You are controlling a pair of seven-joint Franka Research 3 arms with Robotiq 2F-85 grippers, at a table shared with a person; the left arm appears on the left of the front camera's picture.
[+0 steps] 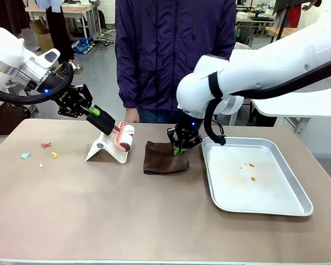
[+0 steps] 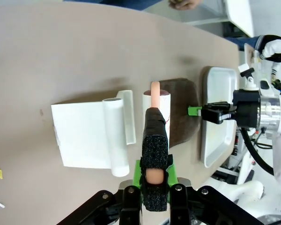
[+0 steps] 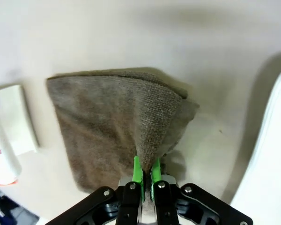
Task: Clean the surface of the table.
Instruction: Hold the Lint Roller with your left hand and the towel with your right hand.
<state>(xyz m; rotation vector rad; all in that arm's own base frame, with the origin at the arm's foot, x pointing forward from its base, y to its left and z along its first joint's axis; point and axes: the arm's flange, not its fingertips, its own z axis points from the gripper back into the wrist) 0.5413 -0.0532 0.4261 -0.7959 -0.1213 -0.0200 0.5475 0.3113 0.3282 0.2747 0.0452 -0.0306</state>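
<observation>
On the brownish table [image 1: 99,210] lies a folded brown cloth [image 1: 163,157] near the middle. My right gripper [image 1: 179,150] is shut on the cloth's right edge, lifting a fold of the cloth [image 3: 131,122] between its green pads [image 3: 137,169]. My left gripper [image 1: 95,112] is shut on the black handle of a lint roller [image 1: 124,137], whose white roll hangs just above a white stand [image 1: 107,149]. The left wrist view has the roller handle [image 2: 154,140] between the fingers and the stand [image 2: 91,136] beside it. Small coloured scraps [image 1: 46,146] lie at the table's left.
A silver metal tray [image 1: 256,176] with a few orange crumbs sits right of the cloth, close to my right gripper. A person in a dark purple jacket [image 1: 174,49] stands at the far edge. The near half of the table is bare.
</observation>
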